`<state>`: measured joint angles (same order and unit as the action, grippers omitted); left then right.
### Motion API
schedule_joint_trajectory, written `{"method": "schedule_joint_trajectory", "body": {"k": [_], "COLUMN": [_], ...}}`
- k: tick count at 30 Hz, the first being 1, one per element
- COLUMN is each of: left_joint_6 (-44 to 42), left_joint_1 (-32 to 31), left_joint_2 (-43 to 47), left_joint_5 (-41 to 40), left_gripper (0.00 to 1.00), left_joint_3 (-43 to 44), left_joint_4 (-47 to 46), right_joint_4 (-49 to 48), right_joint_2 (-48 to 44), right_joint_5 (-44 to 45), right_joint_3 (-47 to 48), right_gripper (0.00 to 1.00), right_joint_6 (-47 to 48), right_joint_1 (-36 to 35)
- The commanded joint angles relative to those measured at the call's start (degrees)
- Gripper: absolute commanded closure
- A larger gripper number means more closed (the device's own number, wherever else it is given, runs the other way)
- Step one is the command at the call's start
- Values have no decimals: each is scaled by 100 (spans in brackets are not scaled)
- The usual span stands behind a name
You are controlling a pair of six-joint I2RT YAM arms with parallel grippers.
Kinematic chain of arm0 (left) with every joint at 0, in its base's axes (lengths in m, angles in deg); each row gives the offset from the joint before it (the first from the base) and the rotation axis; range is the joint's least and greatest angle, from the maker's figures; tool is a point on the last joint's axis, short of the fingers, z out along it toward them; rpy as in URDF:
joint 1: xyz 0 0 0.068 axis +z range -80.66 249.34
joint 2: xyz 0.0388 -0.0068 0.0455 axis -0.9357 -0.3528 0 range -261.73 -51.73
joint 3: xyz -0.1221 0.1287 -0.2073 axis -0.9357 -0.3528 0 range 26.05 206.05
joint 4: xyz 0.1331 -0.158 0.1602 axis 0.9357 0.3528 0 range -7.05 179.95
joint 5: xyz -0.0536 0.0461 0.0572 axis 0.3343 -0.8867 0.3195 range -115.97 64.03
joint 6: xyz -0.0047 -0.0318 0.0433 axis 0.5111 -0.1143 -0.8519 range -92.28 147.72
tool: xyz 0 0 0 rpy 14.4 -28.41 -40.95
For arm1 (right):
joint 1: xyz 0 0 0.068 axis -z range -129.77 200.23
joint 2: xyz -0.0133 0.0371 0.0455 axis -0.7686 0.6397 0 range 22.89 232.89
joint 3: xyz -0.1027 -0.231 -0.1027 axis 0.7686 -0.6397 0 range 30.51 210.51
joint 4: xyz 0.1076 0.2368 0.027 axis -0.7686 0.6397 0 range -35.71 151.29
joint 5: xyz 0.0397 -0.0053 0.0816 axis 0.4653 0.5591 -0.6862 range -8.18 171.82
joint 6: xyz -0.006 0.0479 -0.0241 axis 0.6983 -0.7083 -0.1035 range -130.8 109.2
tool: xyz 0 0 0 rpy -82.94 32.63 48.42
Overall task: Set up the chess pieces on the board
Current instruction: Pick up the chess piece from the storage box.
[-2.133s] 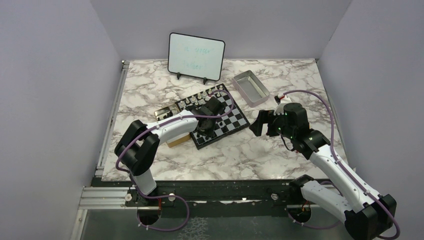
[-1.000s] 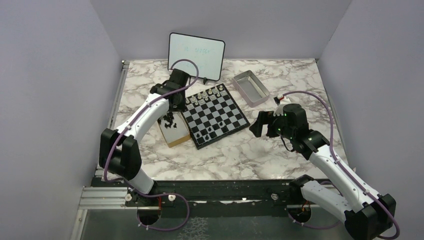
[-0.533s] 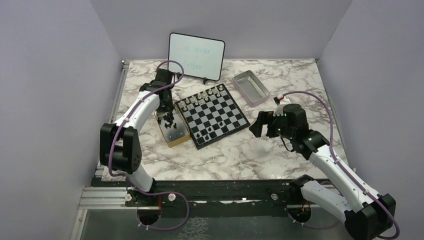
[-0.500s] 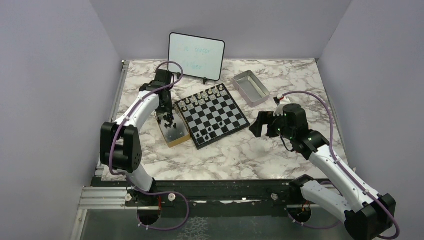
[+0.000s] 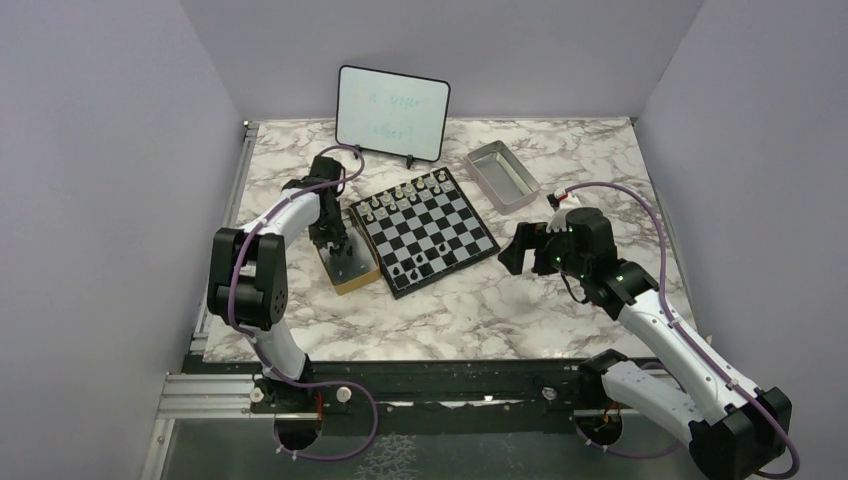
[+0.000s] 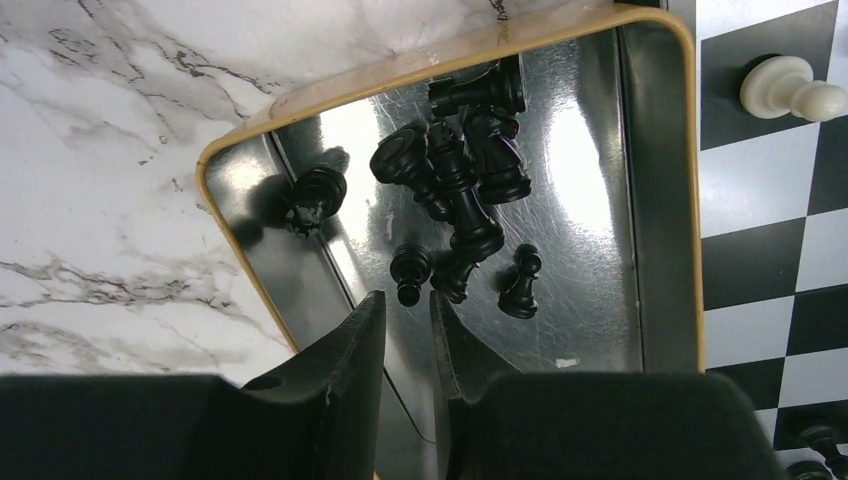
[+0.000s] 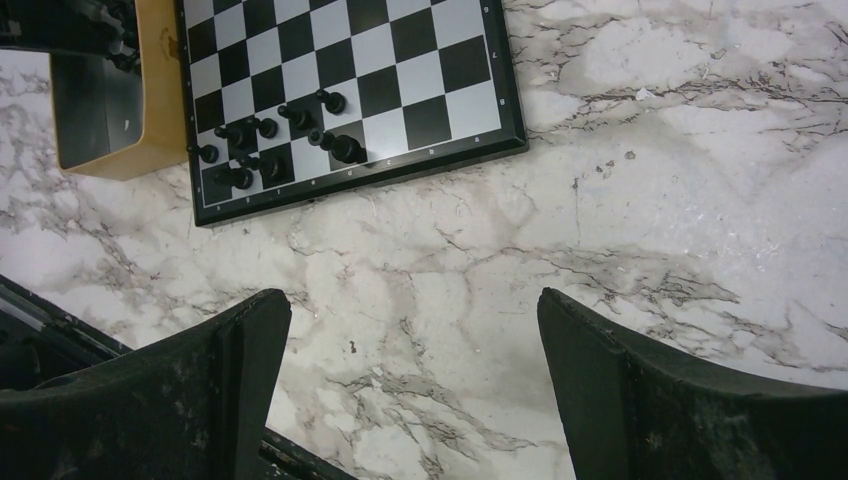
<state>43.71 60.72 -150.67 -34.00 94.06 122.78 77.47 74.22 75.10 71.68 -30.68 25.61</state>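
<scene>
Nearly closed, with only a narrow slit and nothing between them, the jaws of the left gripper (image 6: 405, 298) are held over the tan box (image 6: 420, 65), just beside the black chess pieces (image 6: 465, 170) heaped inside it. The jaws of the right gripper (image 7: 410, 295) are spread wide and empty over the marble bench (image 5: 480, 300) toward its right edge. Several black pieces are stood along the near side of the board (image 5: 440, 215), which is set askew at mid-bench. Faint green writing on the whiteboard (image 5: 392, 110) at the far edge cannot be read. Bare marble is seen along the near edge.
</scene>
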Motion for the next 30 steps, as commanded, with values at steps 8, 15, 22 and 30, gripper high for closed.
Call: {"method": "schedule_joint_trajectory", "body": {"k": [8,15,22,30], "left_joint_6": [-188,-222,-258,-197], "left_joint_1": [71,71,76,71], "left_joint_2": [-234,-280,-275,-10], "left_joint_5": [223,230,275,310], "left_gripper": [78,82,92,94], "left_joint_3": [71,90,107,241], "left_joint_4": [-199,-199,-189,10], "right_joint_4": [-141,-144,-126,-217], "right_joint_2": [-45,-54,-84,-128], "right_joint_5": [-40,-39,1,-246], "right_joint_3": [-19,-27,-23,-102], "right_gripper": [0,0,0,0], "right_joint_6": [11,12,-14,-96], "right_joint_1": [45,45,45,45]}}
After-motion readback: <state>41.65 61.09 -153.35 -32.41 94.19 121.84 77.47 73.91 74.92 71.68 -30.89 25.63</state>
